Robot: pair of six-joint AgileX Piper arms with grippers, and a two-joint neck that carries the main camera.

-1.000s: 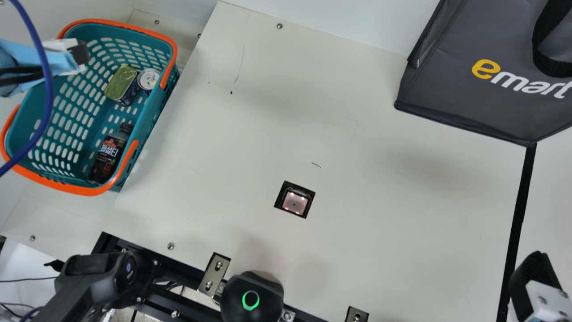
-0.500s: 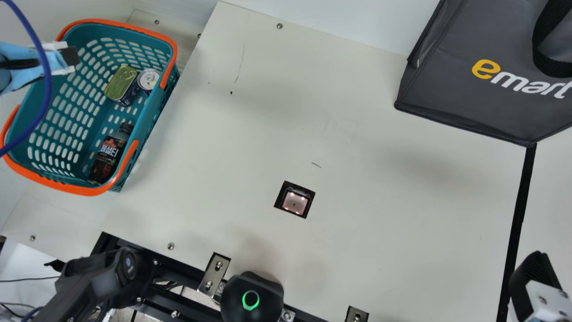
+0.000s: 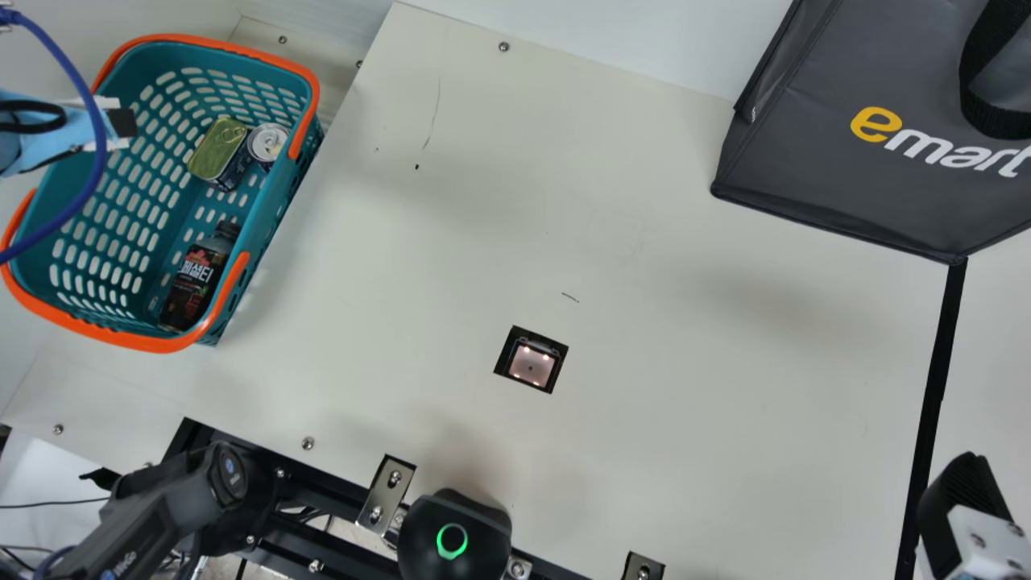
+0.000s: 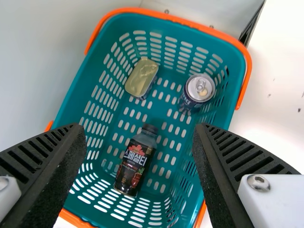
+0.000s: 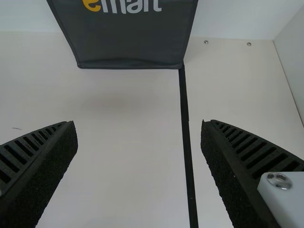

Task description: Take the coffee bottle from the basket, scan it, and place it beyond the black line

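Left gripper (image 3: 122, 123) hangs over the basket (image 3: 161, 345) at the main view's left edge, its ribbed fingers wide apart. Count in basket: one coffee bottle (image 4: 135, 164), one flat tin (image 4: 141, 77), one round can (image 4: 197, 90). Bottle lies lengthwise, cap toward the tin and can; both are apart from it. Left wrist view faces down into the basket, bottle visible between the two fingers.

Right gripper (image 3: 966, 483): one, at the lower right of the main view, beside the single black line (image 3: 937, 362); fingers also wide apart.

Other items: one scanner window (image 3: 532, 366) set into the surface (image 3: 685, 362); one dark bag (image 3: 838, 177) at the line's far end. Obstacles: basket wall between bottle and scanner window; blue cable (image 3: 101, 145) crosses in front of part of the basket in the main view.
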